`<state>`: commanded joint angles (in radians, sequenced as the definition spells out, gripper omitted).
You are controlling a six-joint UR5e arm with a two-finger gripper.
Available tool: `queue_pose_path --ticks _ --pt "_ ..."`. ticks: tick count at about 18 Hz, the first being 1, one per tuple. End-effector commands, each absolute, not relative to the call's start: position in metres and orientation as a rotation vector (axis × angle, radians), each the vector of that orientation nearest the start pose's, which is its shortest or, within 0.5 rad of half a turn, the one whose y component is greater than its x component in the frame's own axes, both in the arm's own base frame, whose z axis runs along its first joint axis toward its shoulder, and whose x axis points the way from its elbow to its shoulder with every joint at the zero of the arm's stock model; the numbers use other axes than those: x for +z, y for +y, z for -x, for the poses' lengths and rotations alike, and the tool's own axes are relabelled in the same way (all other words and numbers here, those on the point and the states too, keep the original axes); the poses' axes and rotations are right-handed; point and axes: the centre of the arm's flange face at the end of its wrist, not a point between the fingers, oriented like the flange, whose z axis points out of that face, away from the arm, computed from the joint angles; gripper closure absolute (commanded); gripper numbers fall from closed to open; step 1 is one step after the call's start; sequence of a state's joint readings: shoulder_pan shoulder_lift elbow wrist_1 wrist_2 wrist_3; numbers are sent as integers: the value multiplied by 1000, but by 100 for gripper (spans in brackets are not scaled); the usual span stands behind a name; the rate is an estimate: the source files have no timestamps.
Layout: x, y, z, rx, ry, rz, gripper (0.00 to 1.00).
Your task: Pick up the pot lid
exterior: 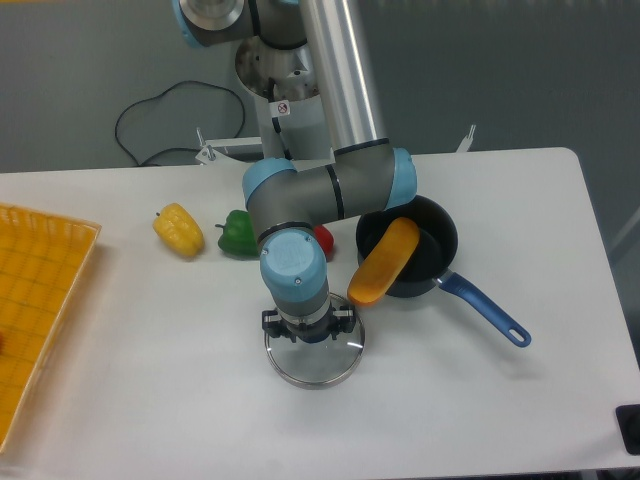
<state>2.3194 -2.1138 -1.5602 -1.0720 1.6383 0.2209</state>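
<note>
Glass pot lid (312,368) is right under the pincer (309,325), which points straight down, probably to get the dark knob (314,337) between its fingers. Can't tell from where I'm standing if it's actually gripping tho.

Pale whitish table (450,410), far edge running across upper half; right edge slants down from 2 toward 4 o'clock, dark strip past it. Yellow-orange gridded tray (40,310) at 9 to 8 o'clock, edge angled, cut off by frame. Behind table, plain grey surface (70,80) at 10 to 11, wall or floor, can't tell. Thin black cable (195,83) loops across it at 11. Darker backdrop (520,70) at 1 to 2. Light on tabletop soft, fairly even.
</note>
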Motion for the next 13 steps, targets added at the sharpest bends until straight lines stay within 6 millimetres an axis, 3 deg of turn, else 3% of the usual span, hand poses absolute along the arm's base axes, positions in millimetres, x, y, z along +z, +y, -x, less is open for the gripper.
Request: queue_pose_path --ticks 7,13 --pt "244 570 358 61 -845 3077 49" --pt "288 578 363 52 -830 2998 49"
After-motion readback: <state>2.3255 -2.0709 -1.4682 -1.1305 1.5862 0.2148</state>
